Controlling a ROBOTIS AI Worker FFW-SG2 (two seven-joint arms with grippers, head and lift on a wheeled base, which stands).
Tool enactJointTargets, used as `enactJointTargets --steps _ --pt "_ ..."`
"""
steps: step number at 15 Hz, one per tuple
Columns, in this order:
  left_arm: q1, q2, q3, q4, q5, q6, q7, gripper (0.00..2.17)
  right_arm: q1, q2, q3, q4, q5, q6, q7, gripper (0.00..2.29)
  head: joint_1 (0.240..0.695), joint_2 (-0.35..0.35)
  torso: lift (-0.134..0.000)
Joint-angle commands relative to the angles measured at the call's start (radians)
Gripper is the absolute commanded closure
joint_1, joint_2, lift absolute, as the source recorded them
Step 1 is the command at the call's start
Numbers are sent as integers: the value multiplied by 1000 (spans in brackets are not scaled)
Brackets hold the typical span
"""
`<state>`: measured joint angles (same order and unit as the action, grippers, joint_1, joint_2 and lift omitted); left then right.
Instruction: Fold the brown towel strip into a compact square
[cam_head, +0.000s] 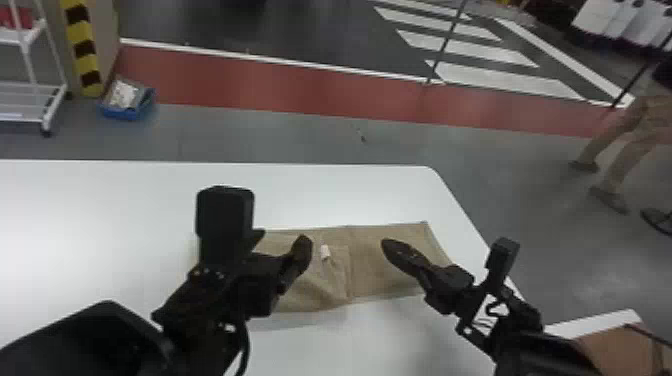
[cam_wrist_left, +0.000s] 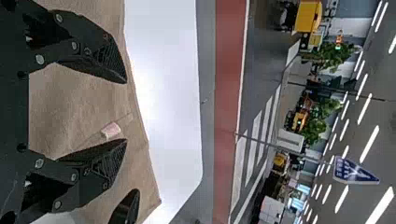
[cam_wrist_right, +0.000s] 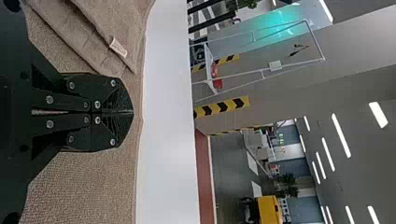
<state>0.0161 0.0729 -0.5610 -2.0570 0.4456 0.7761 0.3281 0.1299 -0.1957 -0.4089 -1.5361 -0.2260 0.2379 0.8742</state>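
Observation:
My left gripper stands open above the left part of the brown towel in the head view. Over the right part is my right gripper, its fingers together. The towel lies as a strip across the table, with a pale tag near its middle. From the left wrist, the open gripper has towel behind the gap between its fingers. In the right wrist view the shut gripper shows no cloth between its fingers; beside it a creased upper layer of towel carries the tag.
The white table extends left and beyond the towel, and its right edge runs close to the right arm. A brown box-like object is at the lower right. On the floor beyond are a blue bin and a white rack.

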Motion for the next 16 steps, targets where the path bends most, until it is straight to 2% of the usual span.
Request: enactJointTargets --steps 1,2,3,5,7,9,11,12,16 --pt "42 53 87 -6 -36 -87 -32 29 11 6 -21 -47 -35 62 0 468 695 -350 -124" --pt "53 80 112 1 -51 -139 -41 29 20 7 -31 -75 -58 96 -1 -1 695 -350 -124" --pt "67 113 139 11 -71 -200 -49 29 25 19 -41 -107 -61 139 -14 -2 695 -350 -124" --pt "96 153 194 35 -127 -310 -75 29 57 62 -50 -214 -61 240 -90 36 695 -350 -124" --pt "117 160 279 60 -150 -326 -120 29 82 98 -41 -312 -67 372 -170 167 695 -306 -124" --pt "122 185 328 87 -150 -375 -127 46 89 131 -31 -383 -84 519 -230 252 695 -254 -124" --pt "124 189 368 113 -154 -409 -133 49 97 170 -10 -453 -93 639 -310 286 695 -198 -124" --pt "130 191 389 116 -159 -418 -136 63 109 170 15 -484 -107 660 -365 289 695 -149 -124" --pt "148 197 411 129 -166 -452 -156 70 102 168 61 -575 -138 805 -509 289 695 -80 -124"
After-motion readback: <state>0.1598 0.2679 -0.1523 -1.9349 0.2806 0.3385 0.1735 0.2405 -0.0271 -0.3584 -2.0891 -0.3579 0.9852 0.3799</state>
